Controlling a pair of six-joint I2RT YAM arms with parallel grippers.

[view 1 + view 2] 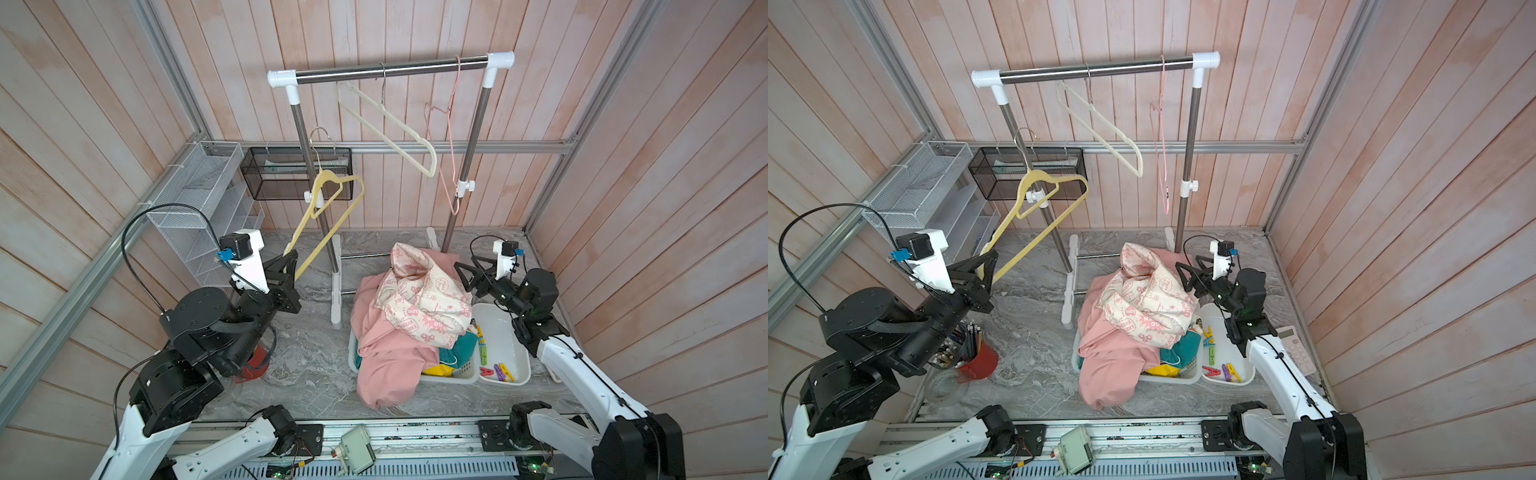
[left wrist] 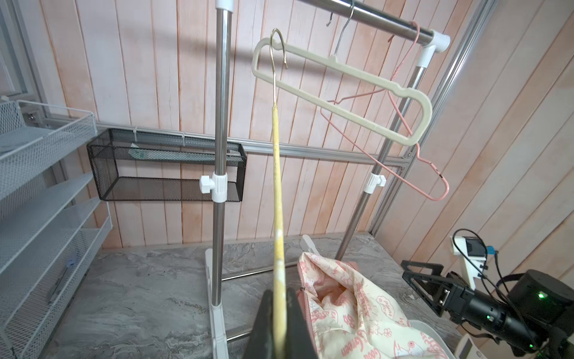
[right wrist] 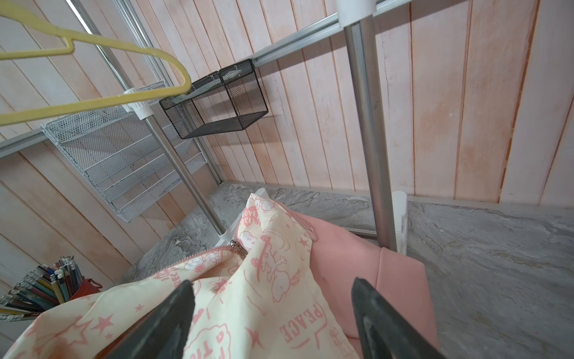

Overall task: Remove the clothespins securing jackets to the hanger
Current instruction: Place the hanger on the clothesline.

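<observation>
Basically done: clothespins (image 1: pixel 502 371) lie in the white tray (image 1: pixel 505 336), near right; jackets (image 1: pixel 399 328) heaped in the basket (image 1: pixel 460 374) beside it. Left gripper (image 1: pixel 289 261) clamps the bare yellow hanger (image 1: pixel 332 232); right gripper (image 1: pixel 467 272) gapes wide, empty, above the pile. Next, likely: hook hanger onto rail (image 1: pixel 415 67).

Bright, even light; soft shadows; wall planks (image 1: pixel 665 166) bow toward the edges; detail slightly soft.

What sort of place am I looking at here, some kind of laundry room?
Probably a staged laundry corner in a test booth, not a real room: a clothes rail with bare hangers, jackets heaped in a basket beside a tub of clothespins, and aluminium framing around it all.
</observation>
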